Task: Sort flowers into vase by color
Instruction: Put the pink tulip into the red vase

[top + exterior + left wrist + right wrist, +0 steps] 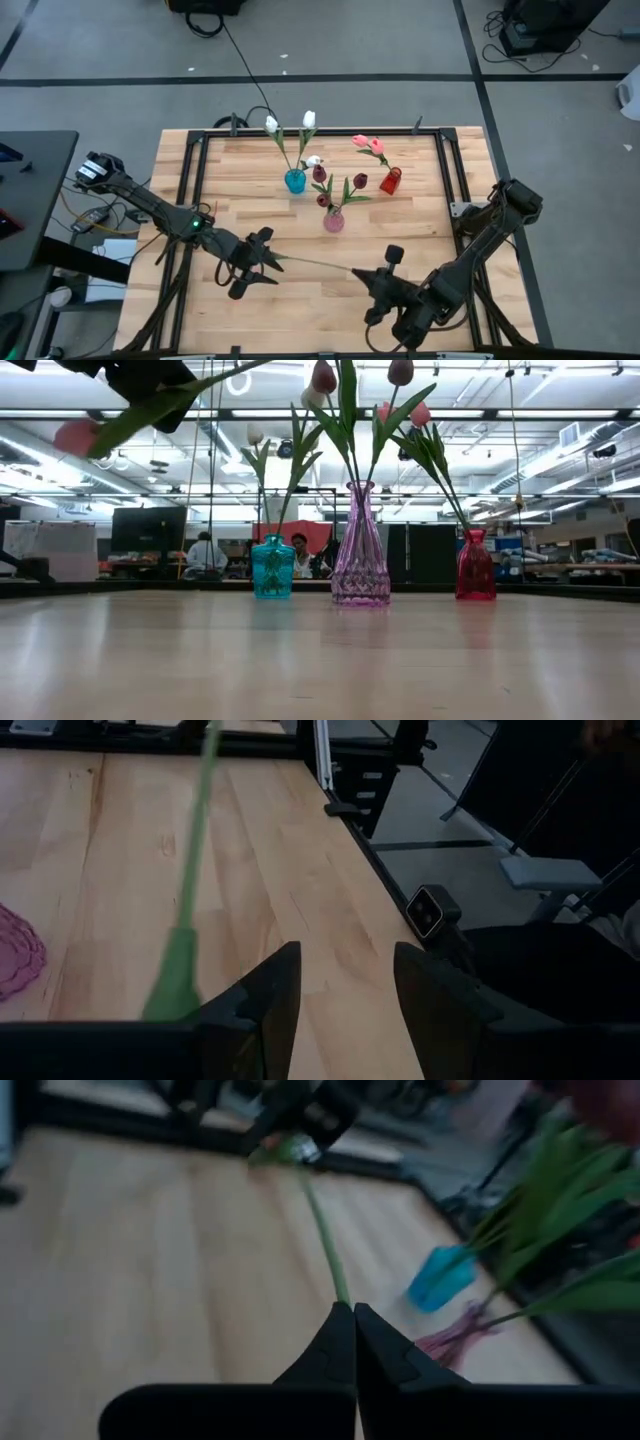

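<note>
**Two grippers, one tulip stem stretched between them**

Two dark grippers meet over the front of the pale wooden table [210, 170]. The right gripper [354, 1312] has its fingers pressed together on the thin green stem [318, 264] of an artificial tulip. This stem runs level across to the left gripper [262, 262], whose fingers stand apart in the left wrist view, the stem passing just beside them. In the low view a pink head [76, 436] and a long green leaf hang high above the table.

Farther back stand three small glass vases: a turquoise vase [295, 181] with white tulips [309, 120], a pale purple faceted vase [334, 221] with dark maroon tulips [359, 181], and a red vase [390, 181] with pink tulips [362, 142].
</note>
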